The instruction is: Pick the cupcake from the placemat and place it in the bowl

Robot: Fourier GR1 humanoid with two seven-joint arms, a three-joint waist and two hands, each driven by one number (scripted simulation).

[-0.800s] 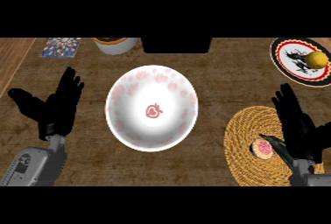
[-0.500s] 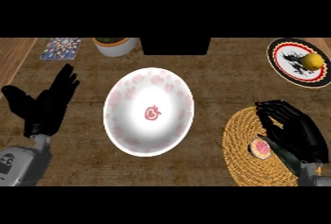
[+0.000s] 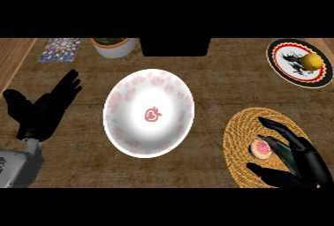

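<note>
Right hand: lower right of frame, fingers half-curled beside the cupcake, thumb apart below; nothing pinched yet.
Cupcake: seated on the woven placemat, lower right.
Bowl: white, centre frame, well apart from the placemat.
Left hand: spread, rested at left edge.
Risk: cupcake could be tipped if fingers are closed off-centre.

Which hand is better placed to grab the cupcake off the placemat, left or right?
Right. The right hand sits over the placemat, thumb and fingers flanking the cupcake; the left hand rests open beyond the bowl.
</note>
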